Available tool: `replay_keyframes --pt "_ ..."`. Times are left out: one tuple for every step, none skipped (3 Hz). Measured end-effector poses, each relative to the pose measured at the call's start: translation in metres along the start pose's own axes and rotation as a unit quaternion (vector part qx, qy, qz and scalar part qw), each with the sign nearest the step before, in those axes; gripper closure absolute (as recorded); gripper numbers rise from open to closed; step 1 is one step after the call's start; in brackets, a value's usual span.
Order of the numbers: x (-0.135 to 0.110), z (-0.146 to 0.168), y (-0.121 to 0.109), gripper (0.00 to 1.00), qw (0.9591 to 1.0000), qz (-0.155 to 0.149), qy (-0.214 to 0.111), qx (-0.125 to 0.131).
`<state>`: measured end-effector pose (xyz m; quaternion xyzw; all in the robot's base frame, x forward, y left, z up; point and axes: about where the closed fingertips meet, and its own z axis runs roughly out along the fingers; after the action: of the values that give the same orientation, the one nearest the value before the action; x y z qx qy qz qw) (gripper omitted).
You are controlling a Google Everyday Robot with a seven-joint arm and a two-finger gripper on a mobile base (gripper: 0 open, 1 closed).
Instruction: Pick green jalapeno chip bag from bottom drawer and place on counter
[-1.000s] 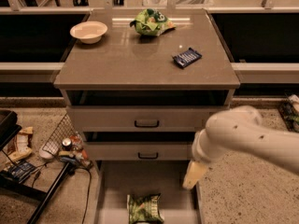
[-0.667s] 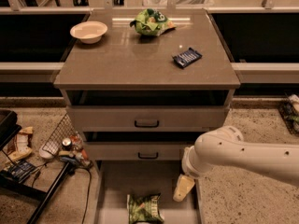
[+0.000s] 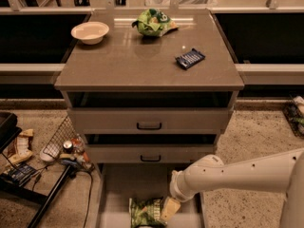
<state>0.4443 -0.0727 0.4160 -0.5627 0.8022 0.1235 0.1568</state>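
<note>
**Glossy slab up top, crinkled film down below**

The counter [image 3: 142, 65] shows a smooth, slightly glossy grey-brown finish, with a strip of light reflecting near its back edge. On it, the bowl [image 3: 90, 32] looks pale and matt. The bunched green bag [image 3: 153, 23] is shiny, creased film, and the dark blue packet [image 3: 190, 58] has a ribbed sheen. The bottom drawer [image 3: 137, 182] has a plain, dull, smooth floor. In it, the green jalapeno chip bag [image 3: 146, 212] is crinkled film catching small highlights. The gripper [image 3: 170, 209], at that bag's right edge, looks matt tan. The arm [image 3: 237, 172] behind it is a smooth white shell, plastic by the look, with a soft sheen. The ground [image 3: 251, 137] looks speckled and rough.
</note>
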Motion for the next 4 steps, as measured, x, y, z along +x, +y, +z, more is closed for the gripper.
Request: replay_keyframes --pt "-0.002 0.024 0.016 0.0 0.999 0.023 -0.032 -0.019" --pt "0.001 0.027 0.016 0.0 0.999 0.025 -0.032 -0.02" --pt "0.004 0.064 0.014 0.0 0.998 0.033 -0.035 -0.042" --pt "0.013 0.12 0.005 0.0 0.9961 0.042 -0.054 -0.056"
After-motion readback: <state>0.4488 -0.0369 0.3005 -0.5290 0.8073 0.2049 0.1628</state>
